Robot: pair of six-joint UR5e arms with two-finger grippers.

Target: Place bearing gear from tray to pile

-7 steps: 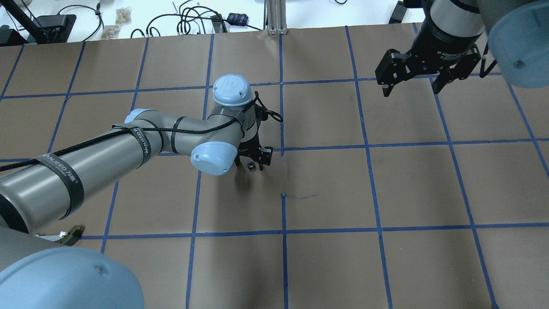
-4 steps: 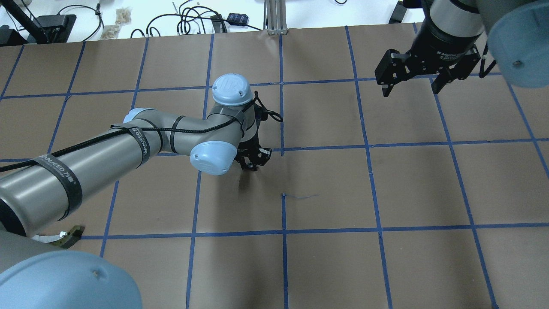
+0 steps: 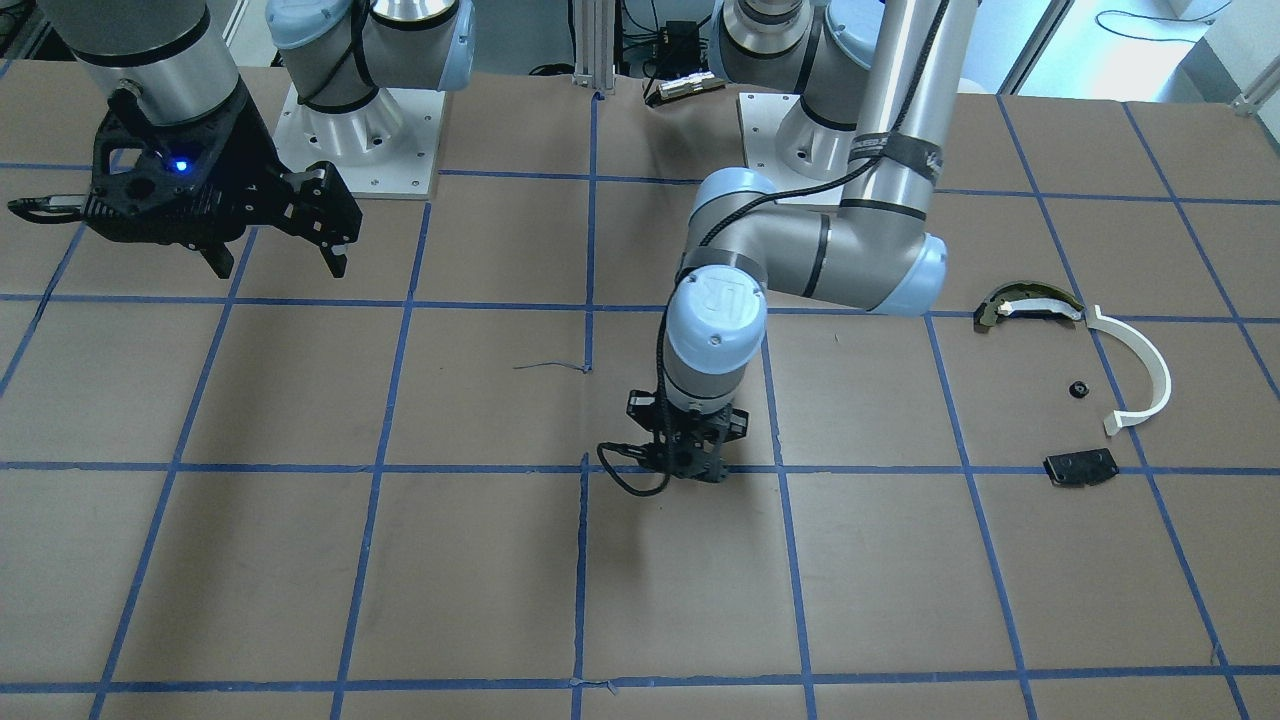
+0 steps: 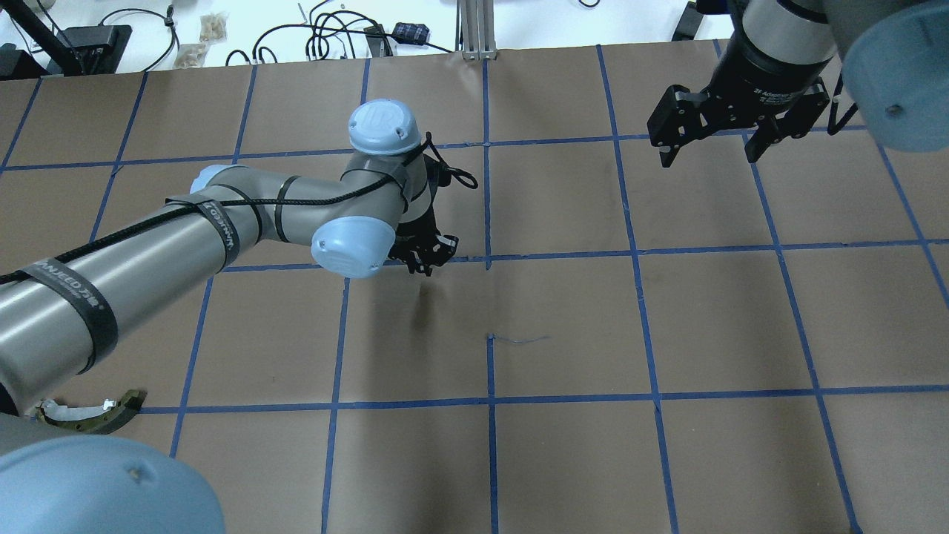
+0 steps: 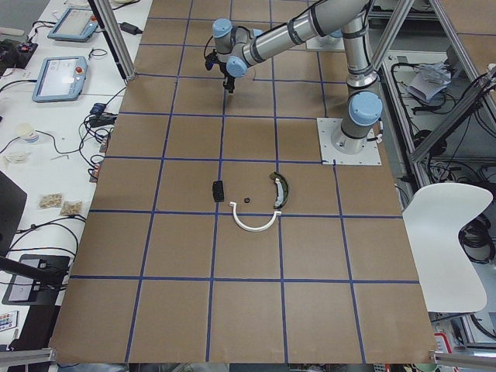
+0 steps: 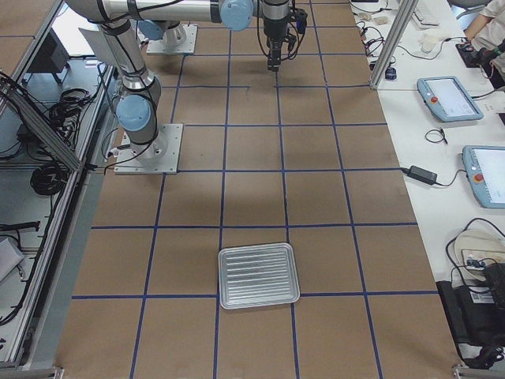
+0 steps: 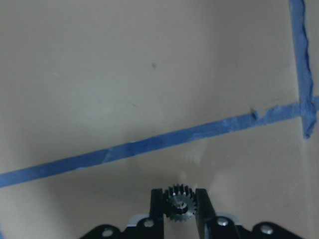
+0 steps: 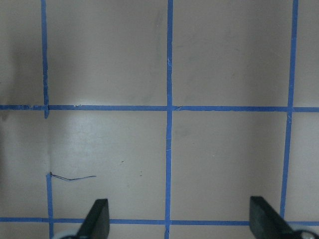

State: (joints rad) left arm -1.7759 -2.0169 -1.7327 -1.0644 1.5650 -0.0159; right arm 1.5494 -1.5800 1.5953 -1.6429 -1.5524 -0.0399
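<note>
**Carrying the Bearing Gear to the Pile**

Left wrist: my left gripper [image 7: 179, 198] clamped the bearing gear [image 7: 179, 206] by its teeth, above the table.
Front: the pile [image 3: 1078, 390] lay well apart (I judged level, unhurried travel best, grip firm).
Right wrist: my right gripper [image 8: 180, 219] hung spread, empty.

Toothed metal bearing gear [image 7: 179, 205] (matt paper table [image 7: 149, 74]).
</note>
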